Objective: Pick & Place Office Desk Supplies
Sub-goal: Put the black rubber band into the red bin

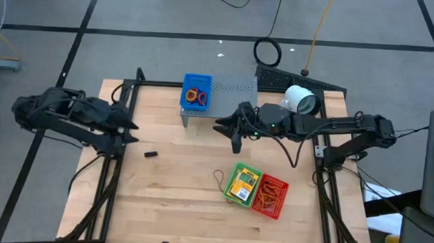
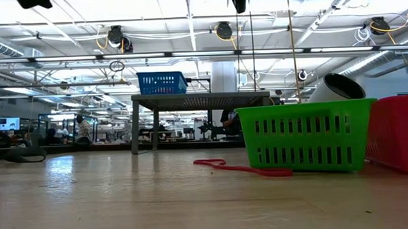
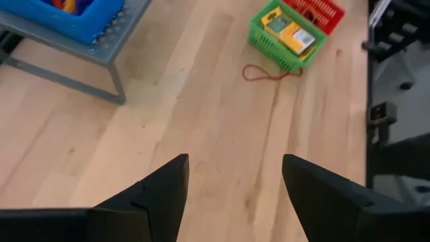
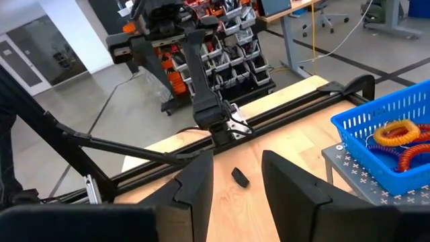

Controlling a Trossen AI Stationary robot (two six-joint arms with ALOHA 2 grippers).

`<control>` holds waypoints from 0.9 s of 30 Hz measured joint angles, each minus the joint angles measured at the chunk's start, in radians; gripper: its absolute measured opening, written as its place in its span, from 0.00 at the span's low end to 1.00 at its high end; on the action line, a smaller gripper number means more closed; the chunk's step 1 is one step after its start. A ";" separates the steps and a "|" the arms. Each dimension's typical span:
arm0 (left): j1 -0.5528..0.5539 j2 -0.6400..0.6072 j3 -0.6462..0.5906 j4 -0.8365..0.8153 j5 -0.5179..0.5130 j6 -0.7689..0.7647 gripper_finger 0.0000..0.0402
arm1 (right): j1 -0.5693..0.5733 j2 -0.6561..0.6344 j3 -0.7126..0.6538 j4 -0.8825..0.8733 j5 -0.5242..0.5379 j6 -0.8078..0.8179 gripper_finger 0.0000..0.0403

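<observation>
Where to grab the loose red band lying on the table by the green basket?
Take the rubber band at its round loop end, farthest from the green basket, coming straight down. It lies flat on the bare wood, so the gripper has room there.

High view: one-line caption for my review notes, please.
Both grippers, left and right, hang open and empty over the table; supplies sit in blue, green and red baskets.

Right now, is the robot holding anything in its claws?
No. The left gripper is open over bare wood, and the right gripper has only empty space between its fingers, near the blue basket.
</observation>
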 joint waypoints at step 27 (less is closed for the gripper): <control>0.001 0.227 -0.197 -0.046 0.076 -0.050 0.62 | 0.002 0.005 -0.051 0.003 -0.005 0.056 0.30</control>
